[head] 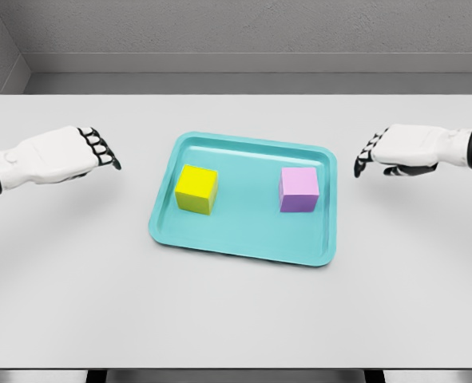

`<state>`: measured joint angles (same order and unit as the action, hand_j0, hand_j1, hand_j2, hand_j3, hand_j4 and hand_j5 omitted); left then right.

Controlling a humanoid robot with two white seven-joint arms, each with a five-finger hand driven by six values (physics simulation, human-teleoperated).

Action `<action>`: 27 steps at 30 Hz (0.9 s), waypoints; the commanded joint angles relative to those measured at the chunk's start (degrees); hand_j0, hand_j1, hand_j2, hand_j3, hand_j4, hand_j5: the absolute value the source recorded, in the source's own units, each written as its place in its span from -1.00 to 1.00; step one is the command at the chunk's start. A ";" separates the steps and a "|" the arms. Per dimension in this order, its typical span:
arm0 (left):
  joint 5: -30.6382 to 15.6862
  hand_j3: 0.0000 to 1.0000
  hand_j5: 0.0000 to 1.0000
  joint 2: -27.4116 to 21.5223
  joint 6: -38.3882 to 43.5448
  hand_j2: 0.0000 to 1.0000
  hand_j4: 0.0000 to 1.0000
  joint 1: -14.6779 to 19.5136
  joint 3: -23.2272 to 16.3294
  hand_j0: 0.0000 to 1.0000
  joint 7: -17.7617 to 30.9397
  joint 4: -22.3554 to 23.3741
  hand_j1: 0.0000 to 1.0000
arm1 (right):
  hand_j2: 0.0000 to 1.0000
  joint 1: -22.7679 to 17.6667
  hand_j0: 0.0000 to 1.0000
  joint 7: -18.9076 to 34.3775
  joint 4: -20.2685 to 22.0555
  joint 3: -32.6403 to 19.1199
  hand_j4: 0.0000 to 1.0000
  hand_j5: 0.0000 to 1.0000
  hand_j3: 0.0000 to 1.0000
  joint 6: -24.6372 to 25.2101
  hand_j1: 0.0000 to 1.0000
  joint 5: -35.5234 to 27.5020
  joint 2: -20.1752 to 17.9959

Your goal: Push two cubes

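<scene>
A yellow cube (196, 189) sits on the left part of a teal tray (243, 235), and a pink-purple cube (299, 190) sits on the tray's right part. The two cubes stand well apart. My left hand (100, 152) hovers left of the tray, fingers relaxed and pointing toward the yellow cube, holding nothing. On the other side, my right hand (367, 155) hangs just beyond the tray's right edge, fingers loosely extended toward the pink-purple cube, holding nothing. Neither hand touches a cube or the tray.
The tray lies in the middle of a white table (236, 319). A grey wall and floor strip run behind the table's far edge.
</scene>
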<state>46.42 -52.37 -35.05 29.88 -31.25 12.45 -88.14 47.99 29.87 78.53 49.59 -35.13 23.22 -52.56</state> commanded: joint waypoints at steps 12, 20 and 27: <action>-0.10 0.36 0.36 -0.01 0.05 0.36 0.36 6.24 -8.66 0.36 2.85 -0.27 0.36 | 0.16 -1.58 0.16 0.01 -0.66 -0.64 0.16 0.16 0.16 0.13 0.16 0.24 4.22; -0.01 0.36 0.36 0.78 0.05 0.36 0.36 9.67 -13.05 0.36 3.37 -0.36 0.36 | 0.16 -2.20 0.16 0.10 -2.77 -0.64 0.16 0.16 0.16 0.13 0.16 2.00 7.56; -0.01 0.37 0.37 2.10 0.05 0.37 0.37 10.46 -14.28 0.37 4.16 -0.19 0.37 | 0.16 -2.20 0.16 0.54 -0.93 -0.55 0.16 0.16 0.16 0.13 0.16 1.91 7.73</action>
<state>46.63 -50.69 -35.07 40.43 -45.29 16.29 -88.37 45.79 30.38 77.05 49.07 -35.13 25.42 -44.88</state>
